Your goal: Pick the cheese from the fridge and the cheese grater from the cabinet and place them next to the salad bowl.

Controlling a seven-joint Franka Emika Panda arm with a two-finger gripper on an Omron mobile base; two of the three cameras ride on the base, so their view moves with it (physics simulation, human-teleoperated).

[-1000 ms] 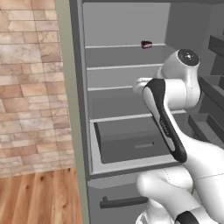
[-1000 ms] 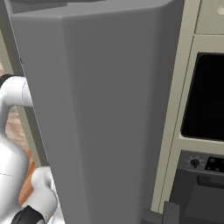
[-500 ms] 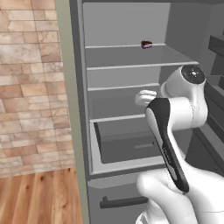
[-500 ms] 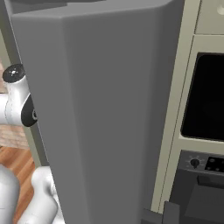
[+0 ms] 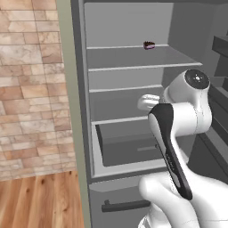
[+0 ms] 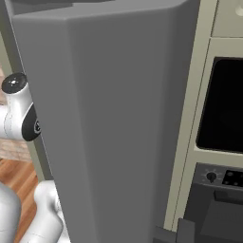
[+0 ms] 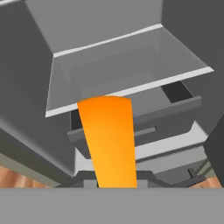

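Orange cheese (image 7: 108, 140) sits clamped in the nearly closed hand (image 7: 114, 183).

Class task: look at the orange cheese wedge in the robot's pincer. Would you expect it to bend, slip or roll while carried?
The cheese looks like a solid wedge with straight edges, so probably stiff, not floppy. Its flat faces suggest it won't roll. It tapers, so it might slide out of the shut pincer if jolted.

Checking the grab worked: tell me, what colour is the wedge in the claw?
Orange: the cheese, clearest in the hand view.
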